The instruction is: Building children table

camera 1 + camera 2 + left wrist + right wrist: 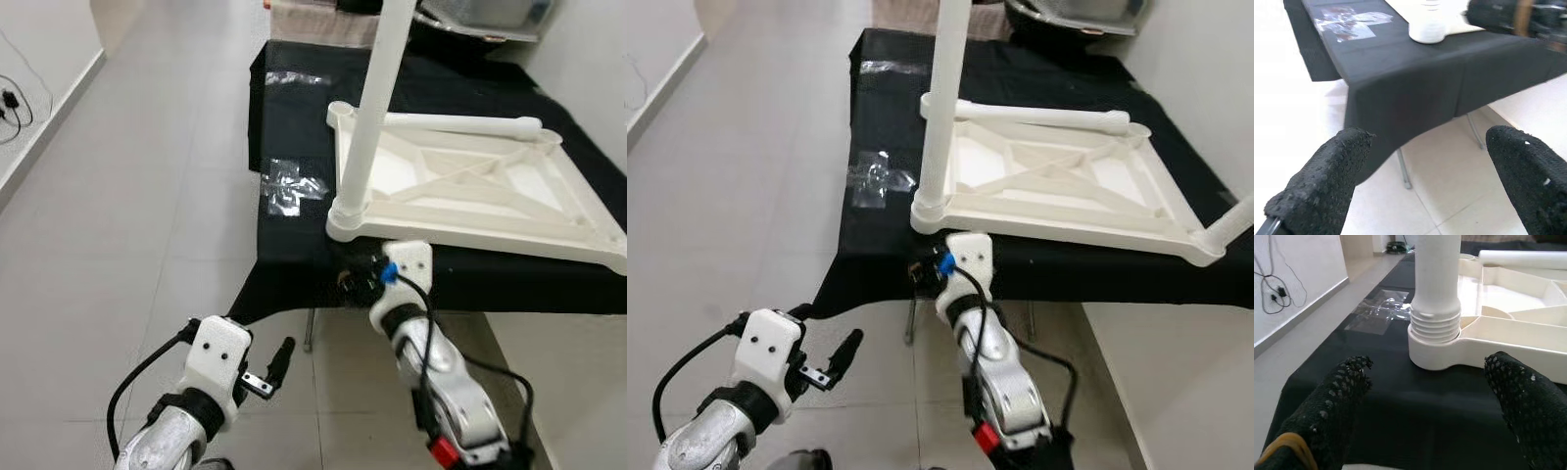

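- Left gripper is hanging over bare floor, fingers apart, nothing between them.
- Strips of clear tape are stuck near the black table's edge.
- Right gripper, fingers spread, is facing the upturned white tabletop's corner; one leg is standing upright, another leg is lying flat.

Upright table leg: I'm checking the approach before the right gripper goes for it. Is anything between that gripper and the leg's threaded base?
Nothing visible stands in the way. The right gripper is open at the table's near edge, aimed at the upright table leg, whose threads sit in the corner socket of the upturned tabletop. Between them lies the flat black cloth.
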